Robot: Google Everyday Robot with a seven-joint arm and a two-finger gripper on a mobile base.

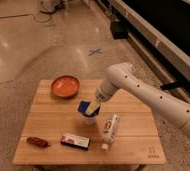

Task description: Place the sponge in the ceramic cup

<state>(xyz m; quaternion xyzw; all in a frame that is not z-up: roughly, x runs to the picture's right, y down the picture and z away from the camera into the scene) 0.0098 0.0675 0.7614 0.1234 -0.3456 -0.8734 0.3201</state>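
One dark-blue sponge (83, 106) in white cup (90, 119) below open claw.

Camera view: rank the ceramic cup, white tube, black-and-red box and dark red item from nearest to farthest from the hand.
The hand is open over the table.
1. Ceramic cup: directly beneath.
2. White tube: image right.
3. Black-and-red box: near edge.
4. Dark red item: near-left corner.
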